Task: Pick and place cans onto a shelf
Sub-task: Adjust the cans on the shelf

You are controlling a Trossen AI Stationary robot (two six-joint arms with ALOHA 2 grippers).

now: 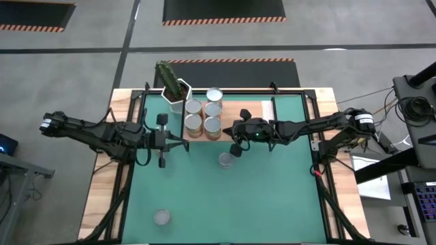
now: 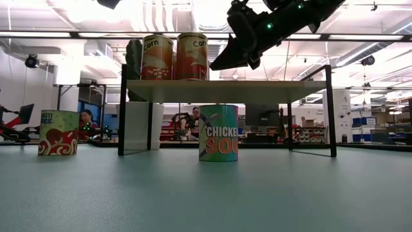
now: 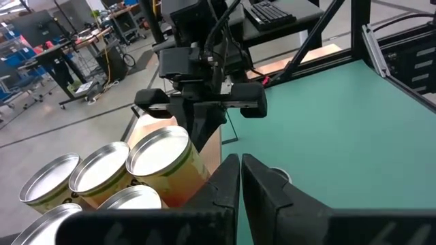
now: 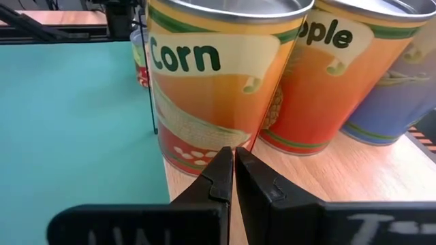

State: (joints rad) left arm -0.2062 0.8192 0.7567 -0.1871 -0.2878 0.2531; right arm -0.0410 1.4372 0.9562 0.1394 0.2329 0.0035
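Several cans stand upright on the left end of the light-wood shelf; the low view shows two of them on its top. One can stands on the green mat just before the shelf, and another near the front left. My right gripper is shut, above the shelf, with its tips at the lower side of the corn can. My left gripper is shut and hangs by the shelf's left end, holding nothing. My right gripper points its shut fingertips nearly level, from the table's right, at the corn can's lower side wall. I cannot tell whether they touch it. The can stands upright on the shelf's wood top.
A white pot with a green cactus stands at the shelf's far left corner. The black table frame runs along the mat's edges. Open green mat lies toward the near edge.
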